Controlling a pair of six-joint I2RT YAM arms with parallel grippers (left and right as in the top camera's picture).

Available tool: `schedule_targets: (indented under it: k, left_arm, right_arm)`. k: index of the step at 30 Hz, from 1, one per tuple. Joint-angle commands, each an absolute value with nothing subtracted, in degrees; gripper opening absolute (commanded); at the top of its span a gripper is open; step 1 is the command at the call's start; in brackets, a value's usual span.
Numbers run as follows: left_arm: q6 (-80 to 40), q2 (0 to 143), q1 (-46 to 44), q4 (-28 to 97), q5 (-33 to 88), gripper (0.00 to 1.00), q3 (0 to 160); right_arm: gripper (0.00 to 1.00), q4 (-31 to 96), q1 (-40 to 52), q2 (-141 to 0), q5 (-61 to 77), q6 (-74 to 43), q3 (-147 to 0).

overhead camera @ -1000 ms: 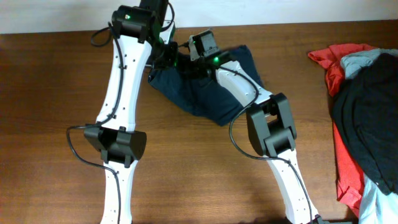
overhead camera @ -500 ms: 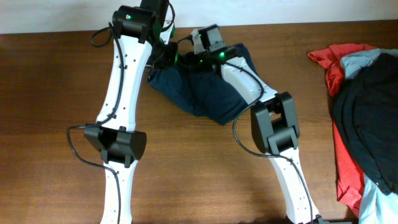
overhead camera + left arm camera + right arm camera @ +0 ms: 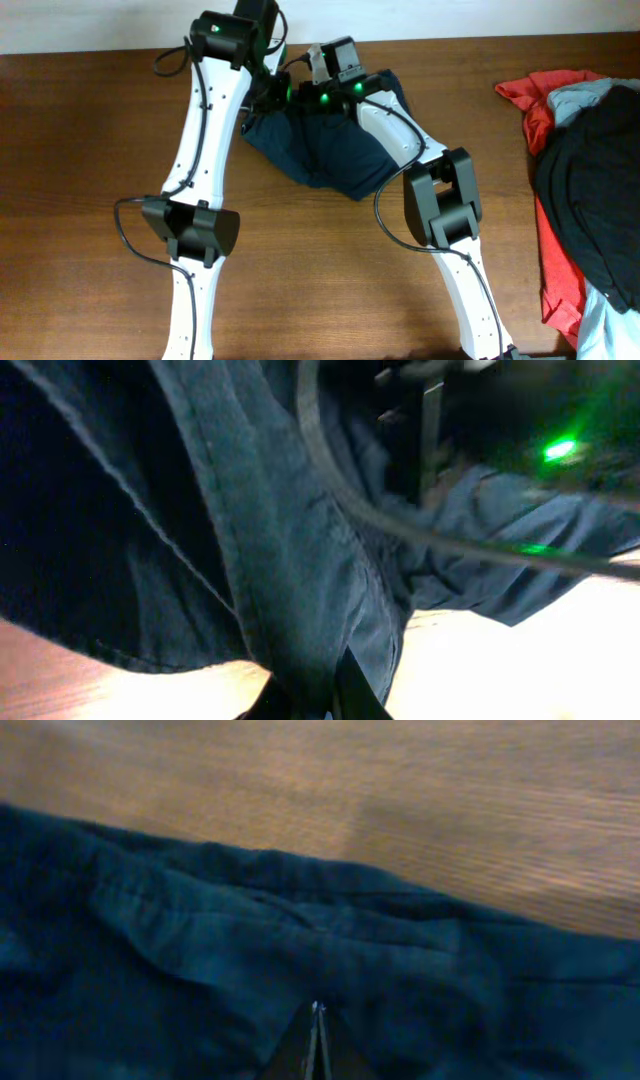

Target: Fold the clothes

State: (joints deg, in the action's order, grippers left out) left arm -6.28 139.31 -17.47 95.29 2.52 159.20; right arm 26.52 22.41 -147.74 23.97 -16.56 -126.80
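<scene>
Navy shorts [image 3: 310,155] crumpled, brown wooden table [image 3: 80,150]

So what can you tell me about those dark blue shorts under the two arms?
The shorts are dark navy, plain soft cloth, wrinkled and bunched in a heap, not yet folded. They lie on the wooden table near its far edge, apart from the clothes pile on the right. A stitched hem shows up close. The left end effector pinches the fabric, and the right end effector is shut and empty over it.
</scene>
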Motion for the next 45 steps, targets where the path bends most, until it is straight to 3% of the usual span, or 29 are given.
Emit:
schedule_targets:
  k: [1,6,10,15,22,34,45]
  left_arm:
    - [-6.81,139.94,-18.92,94.28,2.72,0.01,159.35]
    - [-6.79,139.92,-18.92,94.13,2.5,0.01,159.35]
    - [-6.79,139.92,-18.92,93.69,2.48,0.01,159.35]
    - [-6.76,139.92,-18.92,93.73,0.54,0.01,159.35]
    - [-6.76,139.92,-18.85,93.67,-0.03,0.01,159.35]
    - [-6.33,139.92,-18.46,93.65,-0.51,0.0,159.35]
    - [-4.01,139.92,-17.3,93.47,-4.56,0.01,159.37]
  right_arm:
    - [0.04,26.35,23.29,-149.67,24.86,-16.99,-127.5]
    - [0.12,29.15,20.67,-148.64,30.06,-15.31,-128.97]
    - [0.12,38.3,16.56,-146.54,36.93,-15.2,-132.16]
    - [0.04,52.53,13.87,-144.07,37.28,-12.19,-132.73]
    - [0.04,70.78,14.15,-144.05,37.28,-5.67,-131.33]
    - [0.04,76.4,20.8,-144.05,26.06,-3.42,-131.02]
    - [0.04,76.34,25.82,-144.16,24.97,-6.5,-129.69]
